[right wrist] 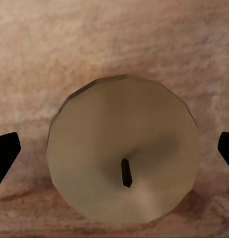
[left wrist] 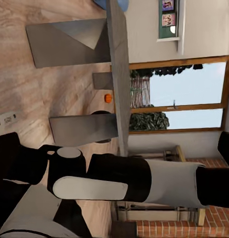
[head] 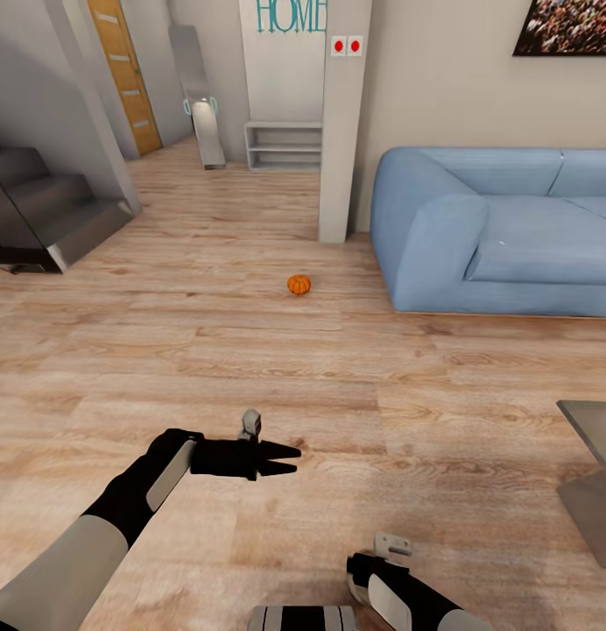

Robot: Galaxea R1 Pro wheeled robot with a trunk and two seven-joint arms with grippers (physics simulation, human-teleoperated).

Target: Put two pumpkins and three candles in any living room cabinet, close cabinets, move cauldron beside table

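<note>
Right wrist view: a candle (right wrist: 125,151) sits on the wood floor (right wrist: 54,44) right under the right gripper (right wrist: 114,153), between its two dark tips, which are wide apart and hold nothing.
Head view: a pumpkin (head: 299,284) lies far ahead near the blue sofa (head: 504,237); the left gripper (head: 287,459) holds nothing, tips a little apart. Left wrist view: another pumpkin (left wrist: 108,98) sits beyond the table (left wrist: 119,74). If the tips close off-center, the candle could tip or roll away.

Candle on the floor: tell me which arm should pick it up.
Right. Its tool is open, with the candle centred between the fingertips on the wooden floor. The left tool points elsewhere.
</note>
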